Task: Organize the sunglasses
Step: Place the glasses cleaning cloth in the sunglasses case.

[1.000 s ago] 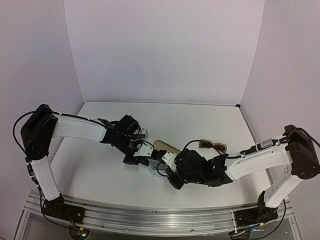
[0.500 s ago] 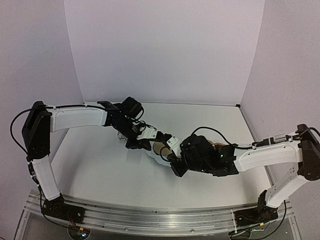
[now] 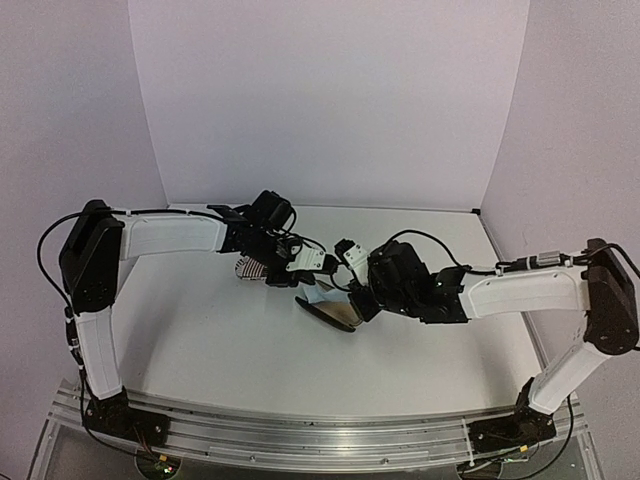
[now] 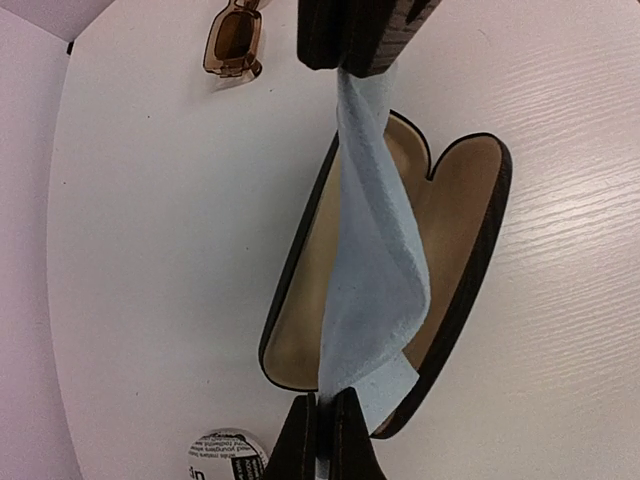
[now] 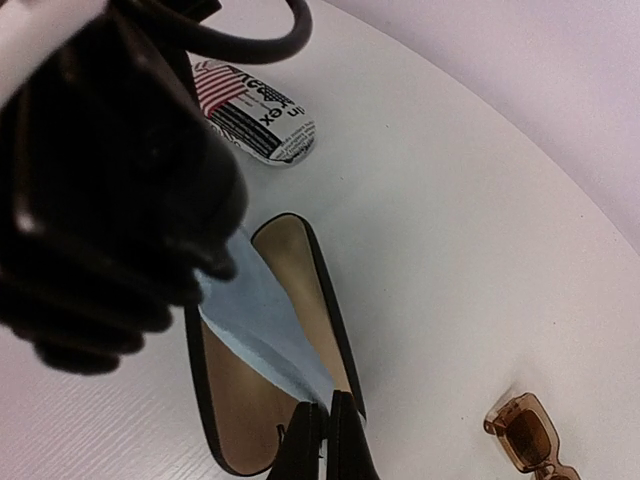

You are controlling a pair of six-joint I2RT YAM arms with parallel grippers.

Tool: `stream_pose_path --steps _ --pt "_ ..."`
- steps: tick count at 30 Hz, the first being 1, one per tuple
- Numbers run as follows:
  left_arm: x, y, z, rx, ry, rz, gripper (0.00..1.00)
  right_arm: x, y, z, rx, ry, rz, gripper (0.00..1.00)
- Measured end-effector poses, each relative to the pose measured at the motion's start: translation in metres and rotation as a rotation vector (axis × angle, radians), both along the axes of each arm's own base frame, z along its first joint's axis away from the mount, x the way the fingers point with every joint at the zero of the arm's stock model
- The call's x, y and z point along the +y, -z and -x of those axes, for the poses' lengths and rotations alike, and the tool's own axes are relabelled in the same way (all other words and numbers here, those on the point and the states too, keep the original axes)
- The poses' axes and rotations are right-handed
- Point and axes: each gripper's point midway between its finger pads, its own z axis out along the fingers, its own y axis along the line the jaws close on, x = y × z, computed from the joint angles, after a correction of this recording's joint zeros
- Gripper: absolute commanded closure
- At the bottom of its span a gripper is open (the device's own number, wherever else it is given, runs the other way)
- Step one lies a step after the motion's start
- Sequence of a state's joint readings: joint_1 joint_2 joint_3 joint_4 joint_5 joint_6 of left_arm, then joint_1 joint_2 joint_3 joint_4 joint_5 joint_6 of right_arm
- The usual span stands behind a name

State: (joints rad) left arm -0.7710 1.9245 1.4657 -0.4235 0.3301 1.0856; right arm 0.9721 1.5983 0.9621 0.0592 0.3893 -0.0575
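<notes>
— Just left of the left end effector [image 4: 320, 440], what lies on the bench [image 3: 200, 330]?

— A striped case [image 3: 250, 268], closed, with black-and-white bars, a patch of red stripes and some print. It sits near the fingers but is not touched by them.

— And the left end effector itself?

— Its fingers are pressed together on one end of a pale blue cloth [image 4: 375, 250]. From there the cloth runs as a long, twisted band to the right end effector [image 5: 325, 440], whose fingers pinch the other end in the same way.

— What is under the cloth?

— An open case [image 4: 470, 200], black outside, with its tan lining facing up on the bench. The cloth spans above it, along its length. I cannot tell whether the sagging middle touches the lining.

— So the two end effectors face one another?

— Yes, tip toward tip, with the case below and between them.

— Where are the sunglasses?

— The brown sunglasses [image 5: 530, 435] lie on the bench past the right end effector, on the side away from the left one. They are well apart from the open case and from both sets of fingers. The left wrist view shows them beyond the right end effector. In the top view I cannot make them out. The frame is translucent brown and the lenses are brown. Nothing holds them.
</notes>
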Motion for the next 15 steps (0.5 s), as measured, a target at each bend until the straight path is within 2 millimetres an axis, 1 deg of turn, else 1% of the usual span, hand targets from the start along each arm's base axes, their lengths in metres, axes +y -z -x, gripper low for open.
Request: stream_pose_path --steps 4,9,13,15 --pt "-0.006 0.002 -0.013 -0.058 0.013 0.019 1.0 -0.006 0.016 -0.009 0.008 0.007 0.05 1.0" --pt "-0.007 0.01 -0.024 -0.093 0.023 0.02 1.0 -0.007 0.026 -0.01 0.024 -0.011 0.072 1.0" --pt "-0.004 0.021 -0.019 -0.077 0.045 0.007 1.0 -0.002 0.033 -0.006 0.049 -0.042 0.071 1.0" --pt "0.0 0.031 -0.012 -0.06 0.059 -0.007 1.0 0.002 0.037 -0.004 0.065 -0.061 0.064 1.0"
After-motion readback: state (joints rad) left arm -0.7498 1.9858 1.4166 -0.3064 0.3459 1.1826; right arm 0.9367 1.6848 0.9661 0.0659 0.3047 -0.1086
